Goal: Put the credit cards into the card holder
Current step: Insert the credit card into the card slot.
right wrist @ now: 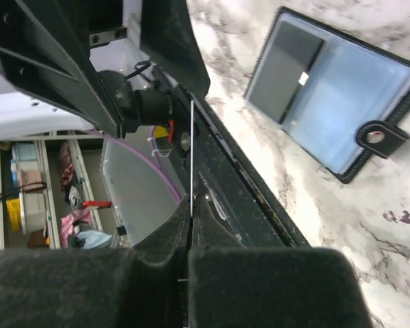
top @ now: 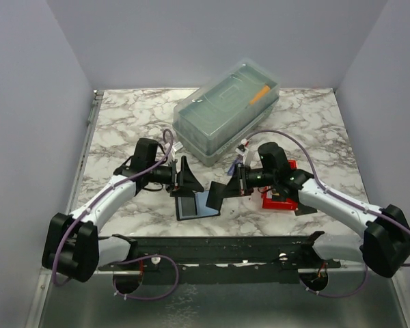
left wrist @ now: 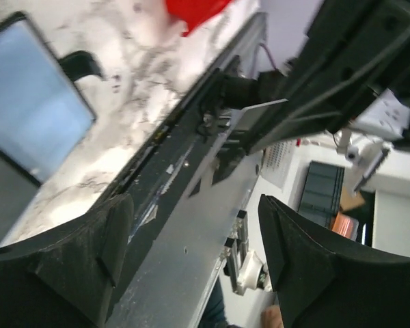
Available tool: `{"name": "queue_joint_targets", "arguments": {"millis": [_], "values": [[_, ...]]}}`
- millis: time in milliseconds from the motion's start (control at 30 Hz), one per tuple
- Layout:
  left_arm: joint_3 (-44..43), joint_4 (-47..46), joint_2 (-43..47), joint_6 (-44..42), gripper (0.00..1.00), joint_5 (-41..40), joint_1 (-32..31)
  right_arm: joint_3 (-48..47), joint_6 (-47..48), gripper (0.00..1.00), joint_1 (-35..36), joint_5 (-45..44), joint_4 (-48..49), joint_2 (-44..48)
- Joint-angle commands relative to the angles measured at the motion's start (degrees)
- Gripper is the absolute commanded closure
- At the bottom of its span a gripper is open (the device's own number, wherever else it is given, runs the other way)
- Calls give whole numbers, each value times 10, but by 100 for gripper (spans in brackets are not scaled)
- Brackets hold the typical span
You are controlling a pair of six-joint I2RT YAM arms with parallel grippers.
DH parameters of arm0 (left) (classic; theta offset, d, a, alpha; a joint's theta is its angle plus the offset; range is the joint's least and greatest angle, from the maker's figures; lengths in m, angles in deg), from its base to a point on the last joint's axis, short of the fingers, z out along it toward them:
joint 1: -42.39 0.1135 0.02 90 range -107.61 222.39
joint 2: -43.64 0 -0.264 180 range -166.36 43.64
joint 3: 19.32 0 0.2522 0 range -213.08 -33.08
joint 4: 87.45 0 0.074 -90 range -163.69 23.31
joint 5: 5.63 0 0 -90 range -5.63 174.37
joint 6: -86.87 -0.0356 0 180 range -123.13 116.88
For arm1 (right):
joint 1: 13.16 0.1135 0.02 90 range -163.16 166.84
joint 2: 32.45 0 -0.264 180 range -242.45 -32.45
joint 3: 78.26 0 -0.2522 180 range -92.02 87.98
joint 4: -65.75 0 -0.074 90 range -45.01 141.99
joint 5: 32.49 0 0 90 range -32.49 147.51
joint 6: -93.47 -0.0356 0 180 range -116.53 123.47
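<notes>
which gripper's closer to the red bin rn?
Right. The right gripper sits just left of the red bin; the left gripper is farther left, past it.

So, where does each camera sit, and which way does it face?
Top external: high behind the robot, looking down on the white-and-grey marble table; the left arm and right arm show, bases nearest.
Left wrist: on the left arm, facing the table's near edge and the room beyond; its open left claw fills the bottom.
Right wrist: on the right arm, facing the same edge; its right claw, shut on a thin flat card seen edge-on, shows.
Shared: all three show the open black folding card holder.
</notes>
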Motion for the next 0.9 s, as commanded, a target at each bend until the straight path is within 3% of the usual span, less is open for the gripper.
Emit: {"name": "queue_joint_targets", "arguments": {"millis": [0,133,200,333,467,533,600,633,733,867], "values": [[33,-156,62,81,22,113,-13,25,-4,100,0,77,111,53],[55,-240,69,138,36,138,-23,14,5,100,0,123,119,52],[51,-246,72,140,38,142,-35,7,10,100,0,131,119,48],[45,-247,77,142,56,143,-44,0,7,100,0,146,140,30],[45,-247,73,140,62,144,-49,-10,9,100,0,152,147,8],[46,-247,72,141,75,146,-50,-11,10,100,0,149,153,4],[48,-243,75,140,98,137,-50,-13,13,100,0,123,139,3],[45,-225,76,131,100,123,-49,-17,18,98,0,95,119,3],[9,-65,68,53,100,15,-39,-36,33,72,0,-36,8,-12],[-64,165,7,-42,100,-211,-18,-31,22,42,0,-110,-25,-67]]}}
